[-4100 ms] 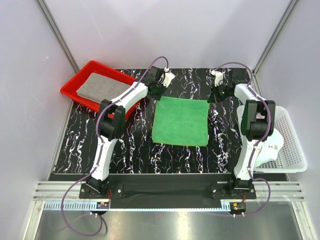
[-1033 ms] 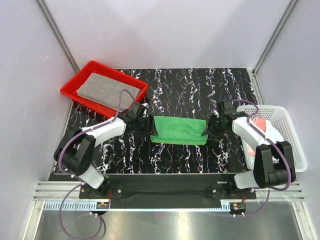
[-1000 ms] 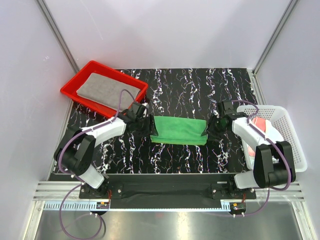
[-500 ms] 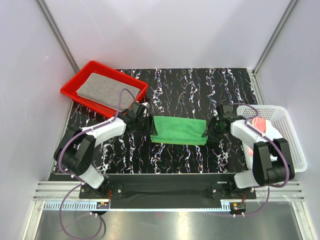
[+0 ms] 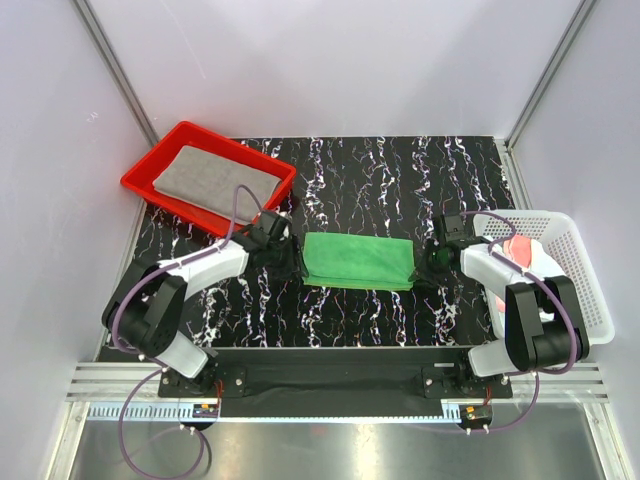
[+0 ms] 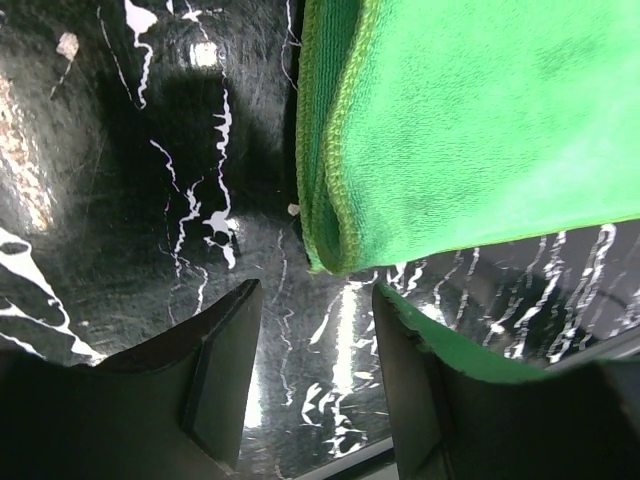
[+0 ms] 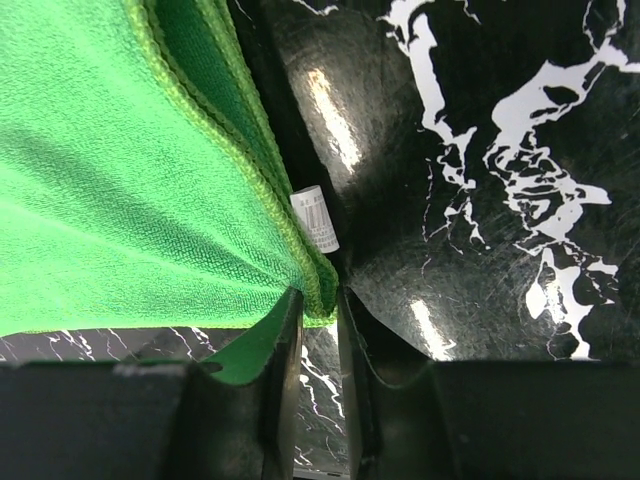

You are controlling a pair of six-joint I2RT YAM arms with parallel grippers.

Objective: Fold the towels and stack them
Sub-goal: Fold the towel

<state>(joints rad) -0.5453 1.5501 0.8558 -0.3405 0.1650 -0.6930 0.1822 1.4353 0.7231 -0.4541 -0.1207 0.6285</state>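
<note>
Showing one green towel [image 5: 358,260], one grey towel [image 5: 215,178], one pink towel [image 5: 515,246].

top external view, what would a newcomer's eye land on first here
The bright green cloth towel, folded into a strip mid-table, jumps out first, with the left hand and right hand at its two ends. Next comes the red plastic tray at far left, holding a grey cloth towel.

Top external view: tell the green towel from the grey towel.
The green towel lies on the black table; the grey towel lies in the red tray. The green towel is a narrow folded strip; the grey towel a similarly narrow rectangle. Both lie flat.
</note>
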